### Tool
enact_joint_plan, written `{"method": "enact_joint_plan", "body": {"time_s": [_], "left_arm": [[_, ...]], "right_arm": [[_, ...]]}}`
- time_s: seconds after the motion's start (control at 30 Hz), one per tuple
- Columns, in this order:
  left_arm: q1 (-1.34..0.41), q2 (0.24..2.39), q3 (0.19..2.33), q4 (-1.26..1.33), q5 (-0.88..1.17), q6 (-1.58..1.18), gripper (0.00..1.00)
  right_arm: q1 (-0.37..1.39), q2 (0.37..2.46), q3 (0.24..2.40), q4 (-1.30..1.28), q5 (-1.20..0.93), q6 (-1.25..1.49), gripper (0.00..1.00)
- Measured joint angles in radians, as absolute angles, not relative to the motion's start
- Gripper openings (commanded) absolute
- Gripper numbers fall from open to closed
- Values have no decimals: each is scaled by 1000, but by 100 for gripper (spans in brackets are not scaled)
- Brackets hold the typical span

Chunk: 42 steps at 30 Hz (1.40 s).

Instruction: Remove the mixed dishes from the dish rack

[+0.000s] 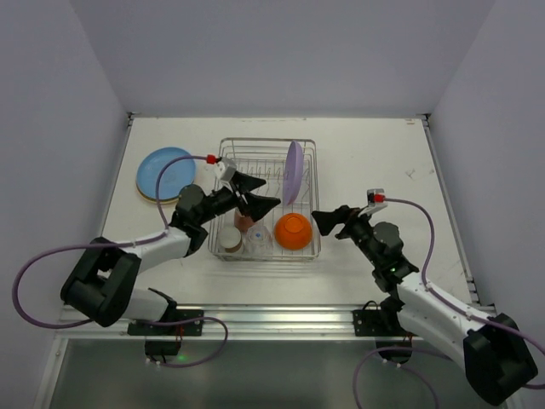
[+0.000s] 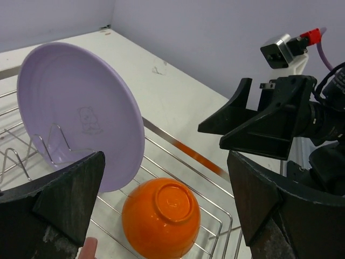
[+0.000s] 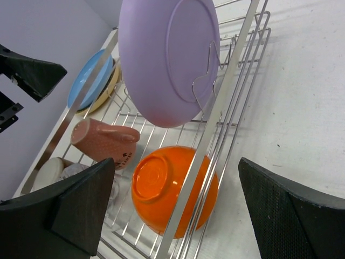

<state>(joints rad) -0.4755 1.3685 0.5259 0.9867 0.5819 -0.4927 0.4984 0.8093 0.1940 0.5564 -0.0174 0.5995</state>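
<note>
The silver wire dish rack stands mid-table. In it a lavender plate stands upright in the prongs. An orange bowl lies upside down at the near right, with a pink mug upside down, a cream cup and a clear glass to its left. My left gripper is open and empty above the rack's left half, facing the bowl and plate. My right gripper is open and empty just outside the rack's right rim, next to the bowl.
A light-blue plate lies on a tan and yellow stack on the table left of the rack. The two grippers face each other across the bowl. White walls close in the table on three sides.
</note>
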Motion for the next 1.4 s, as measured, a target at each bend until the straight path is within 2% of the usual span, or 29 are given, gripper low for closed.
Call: {"method": "enact_joint_plan", "body": {"time_s": [0.4, 0.7, 0.8, 0.93, 1.07, 1.2, 1.37, 1.4], "left_arm": [[-537, 1495, 553, 990, 580, -448, 100], [-566, 1628, 612, 985, 566, -453, 92], [-574, 1659, 634, 981, 566, -453, 89], [-579, 1678, 655, 975, 562, -453, 80], [-579, 1682, 673, 962, 555, -453, 78], [-584, 1693, 691, 949, 545, -451, 67], [-619, 1697, 715, 901, 495, -421, 62], [-628, 1697, 717, 894, 485, -413, 59]], "right_arm": [[498, 897, 204, 593, -23, 602, 99], [498, 870, 215, 584, -29, 602, 99], [498, 861, 219, 583, -29, 602, 99], [498, 865, 235, 567, -29, 602, 99], [498, 865, 243, 553, -29, 602, 99], [498, 863, 243, 538, -29, 602, 99], [498, 863, 243, 530, -29, 602, 99], [499, 863, 243, 530, -29, 602, 99]]}}
